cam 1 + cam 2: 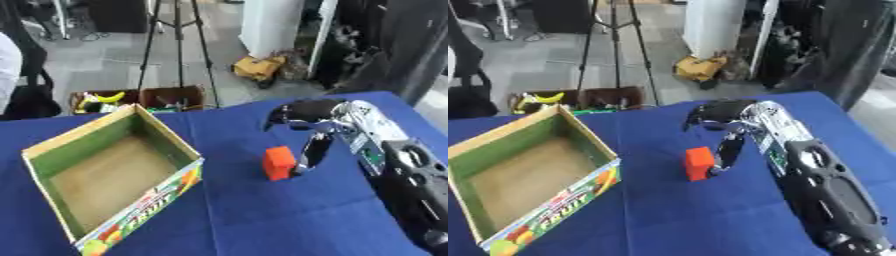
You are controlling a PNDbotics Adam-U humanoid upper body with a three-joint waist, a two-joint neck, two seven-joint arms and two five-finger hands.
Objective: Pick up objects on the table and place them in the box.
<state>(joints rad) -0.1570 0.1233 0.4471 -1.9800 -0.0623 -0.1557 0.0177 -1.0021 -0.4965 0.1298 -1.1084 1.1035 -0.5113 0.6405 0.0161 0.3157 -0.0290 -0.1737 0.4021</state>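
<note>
Right hand (317, 131) is out over the middle of the blue table (262, 220), fingers curled downward. One silver finger (311, 150) drops down against the right side of the orange block (279, 163); a dark digit curls over above and behind it. The hand is open, not pinching the block, with the finger touching its right face. The block sits on the cloth.

Right arm (824, 190) enters from the lower right corner and runs diagonally up toward the table's centre, black casing near the camera, silver segment nearer the wrist. The wrist is bent so the hand hooks back toward the left, palm side facing down and toward the block.

Orange block: small, upright, roughly a cube, standing near the middle of the table, just left of the hand. It is well apart from the box (105, 175).

Box: open cardboard, green inner walls, brown floor, fruit print on the near outer side. It sits on the left part of the table, turned askew, nothing visible inside it.

Left hand does not show in either view.

Beyond the far table edge: a tripod (178, 45) on the grey floor, and a crate holding a banana (109, 97).
</note>
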